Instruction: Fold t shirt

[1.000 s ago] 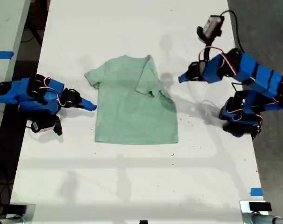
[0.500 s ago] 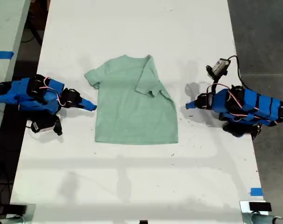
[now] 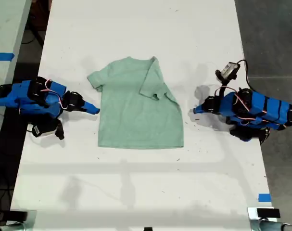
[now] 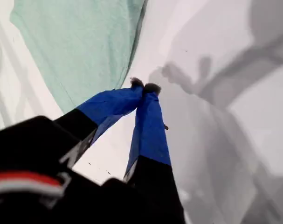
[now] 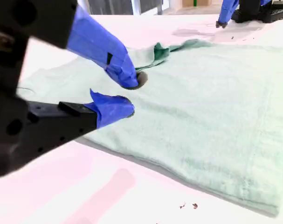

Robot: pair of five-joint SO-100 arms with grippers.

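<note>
I work on a long white table (image 3: 136,192) that runs from the near edge to the far edge of the exterior view. Its top is scuffed with small dark specks and carries soft grey shadows. A strip of blue tape (image 3: 264,197) sits near its near right corner in the exterior view. On that view's right lies grey floor (image 3: 271,38). On its left a dark gap separates my table from a second pale table (image 3: 6,29), which bears blue tape (image 3: 2,56) too.

The small pale mint-green short-sleeved cloth t-shirt (image 3: 136,108) lies flat on the white worktop (image 3: 136,192), one sleeve folded inward over its body, the other spread out
</note>
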